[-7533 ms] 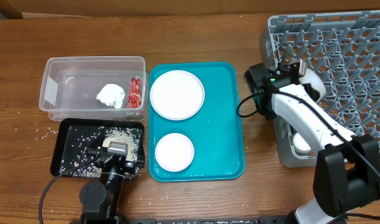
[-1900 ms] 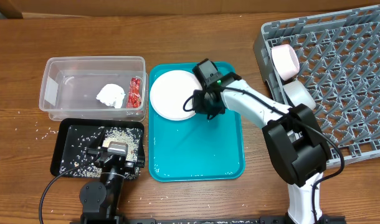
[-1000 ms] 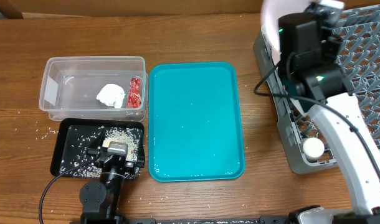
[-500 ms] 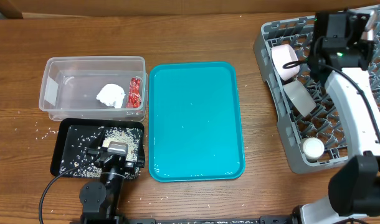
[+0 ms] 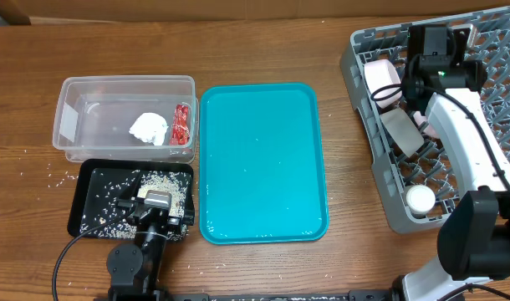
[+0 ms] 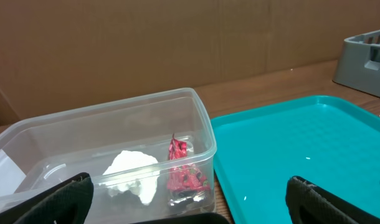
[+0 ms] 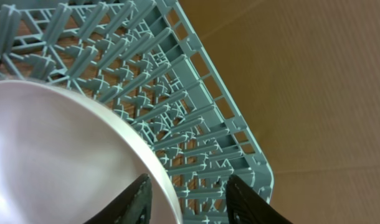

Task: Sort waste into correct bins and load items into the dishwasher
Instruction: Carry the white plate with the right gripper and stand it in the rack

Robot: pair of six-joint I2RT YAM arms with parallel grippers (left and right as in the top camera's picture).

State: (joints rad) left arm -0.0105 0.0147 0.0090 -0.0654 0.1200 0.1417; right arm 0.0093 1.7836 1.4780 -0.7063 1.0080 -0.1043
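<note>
Now, right arm (image 5: 466, 146) reaches over dish rack (image 5: 499, 94), hand (image 7: 190, 188) astride plate (image 7: 53, 162).

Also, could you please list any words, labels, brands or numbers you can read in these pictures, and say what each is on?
None can be read. The clear tub has a white sticker on its left wall, but no print shows on it. The teal tray and grey dish rack show no markings.
</note>
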